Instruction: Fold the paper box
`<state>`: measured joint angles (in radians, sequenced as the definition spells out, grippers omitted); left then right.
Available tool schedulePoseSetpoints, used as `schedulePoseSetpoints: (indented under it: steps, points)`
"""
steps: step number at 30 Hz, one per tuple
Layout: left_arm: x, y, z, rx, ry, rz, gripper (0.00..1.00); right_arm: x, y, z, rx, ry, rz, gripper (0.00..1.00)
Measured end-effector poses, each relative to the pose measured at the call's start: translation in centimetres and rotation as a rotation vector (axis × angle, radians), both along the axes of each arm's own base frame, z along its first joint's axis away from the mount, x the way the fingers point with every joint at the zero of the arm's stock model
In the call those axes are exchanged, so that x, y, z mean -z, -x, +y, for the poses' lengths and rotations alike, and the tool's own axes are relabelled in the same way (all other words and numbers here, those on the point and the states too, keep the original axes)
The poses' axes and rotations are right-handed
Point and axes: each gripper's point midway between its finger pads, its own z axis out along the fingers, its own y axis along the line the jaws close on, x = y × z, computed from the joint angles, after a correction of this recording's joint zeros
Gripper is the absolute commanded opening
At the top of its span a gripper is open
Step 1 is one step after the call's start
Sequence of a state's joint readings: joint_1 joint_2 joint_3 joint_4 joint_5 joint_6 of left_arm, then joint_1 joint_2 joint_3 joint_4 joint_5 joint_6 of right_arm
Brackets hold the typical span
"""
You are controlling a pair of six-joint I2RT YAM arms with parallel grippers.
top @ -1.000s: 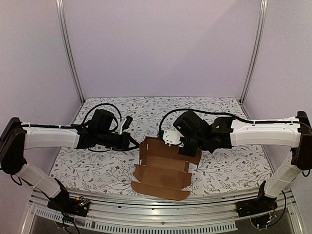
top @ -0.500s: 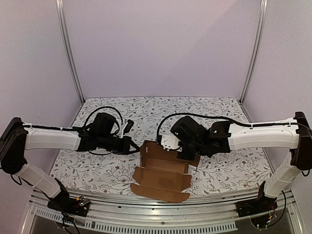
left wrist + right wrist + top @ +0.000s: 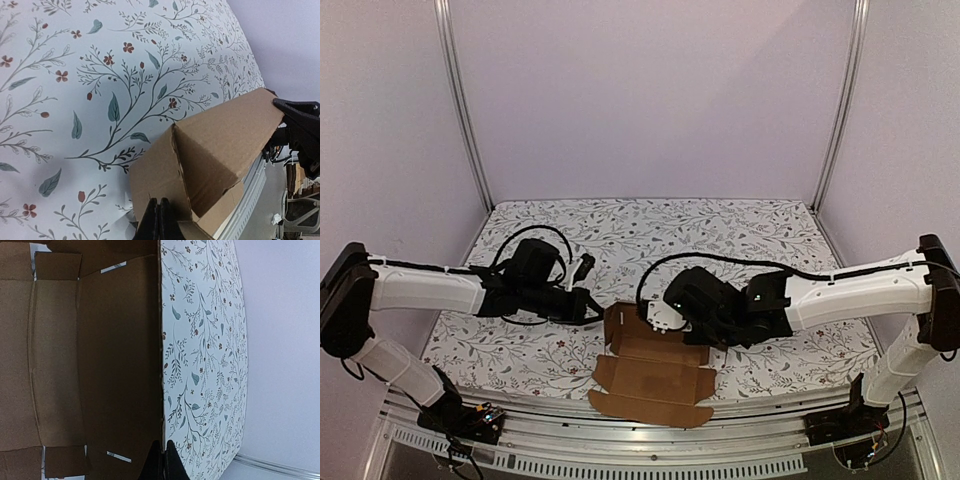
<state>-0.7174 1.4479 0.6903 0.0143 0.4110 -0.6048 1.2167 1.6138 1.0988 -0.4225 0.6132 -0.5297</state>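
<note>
With left gripper (image 3: pixel 158 216) and right gripper (image 3: pixel 163 457) both shut, I appear to be raising the paper box's (image 3: pixel 650 378) rear panel; next, I fold its side flaps inward.

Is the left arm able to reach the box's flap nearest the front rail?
Probably yes, once it lets go: the left pincer is shut on the box's back left corner, with nothing between it and the near flap.

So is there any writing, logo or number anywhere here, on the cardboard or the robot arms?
No text can be read in any view.
The paper box: plain brown, no print.
The tablecloth: only flowers and leaves, no words.
The left arm and the right arm: no label shows; any marking is too small to tell.
</note>
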Motion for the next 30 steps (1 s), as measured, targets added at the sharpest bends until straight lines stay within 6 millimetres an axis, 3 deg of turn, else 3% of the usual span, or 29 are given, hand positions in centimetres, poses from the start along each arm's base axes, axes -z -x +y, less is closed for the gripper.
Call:
schedulePoseSetpoints:
  steps: [11, 18, 30]
  points:
    - [0.4, 1.4, 0.4, 0.005, -0.006, 0.002, 0.00, -0.3, 0.3, 0.1, -0.005, 0.032, -0.145, 0.00]
    - [0.4, 1.5, 0.2, 0.005, -0.008, -0.009, 0.00, -1.1, -0.6, 0.5, 0.041, -0.007, -0.264, 0.00]
    - [0.3, 0.9, -0.1, 0.000, -0.002, -0.036, 0.00, 0.9, -0.8, 0.8, 0.074, -0.005, -0.363, 0.00]
